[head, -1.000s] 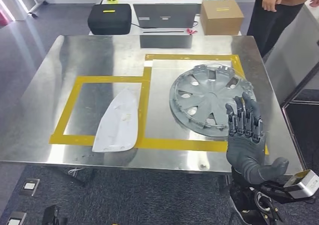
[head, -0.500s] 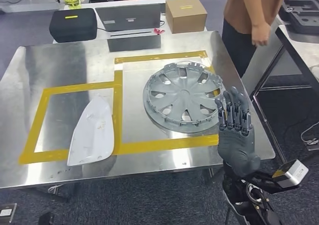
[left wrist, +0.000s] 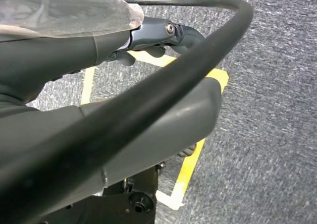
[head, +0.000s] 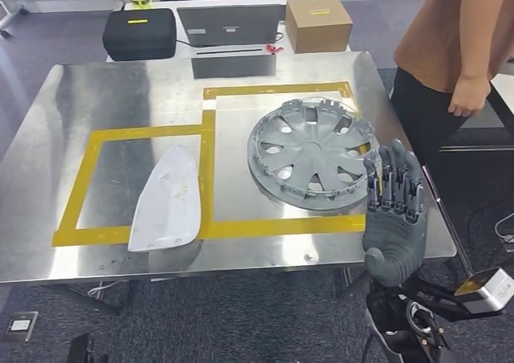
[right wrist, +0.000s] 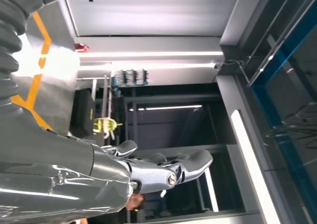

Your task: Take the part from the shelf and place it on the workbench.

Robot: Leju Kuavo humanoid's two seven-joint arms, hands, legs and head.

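Head view shows the right hand (head: 395,218) raised at the near right corner of the workbench (head: 72,242), palm toward the camera, fingers (head: 393,178) upright and slightly spread, holding nothing. That posture reads as a hand done with a release — the grey wheel cover (head: 310,152) lies flat inside the right taped square (head: 285,225), its rim just inside the yellow tape on the near side and touching or crossing it at the far right.

A white curved panel (head: 169,198) lies in the left taped square, its near tip reaching the tape. Which of the two counts as the part I cannot tell; both rest on the bench, so the placement looks finished.

Left wrist view looks at grey carpet with yellow floor tape (left wrist: 190,164); the left hand's fingers cannot be made out there, so their state is unknown.

Room to move is tight on the right — a person (head: 460,50) stands just off the bench's right edge, one hand hanging near the corner. A black case (head: 138,32), laptop (head: 230,24) and cardboard box (head: 318,22) sit on the table beyond the far edge. The near side is open for drawing the arm back.
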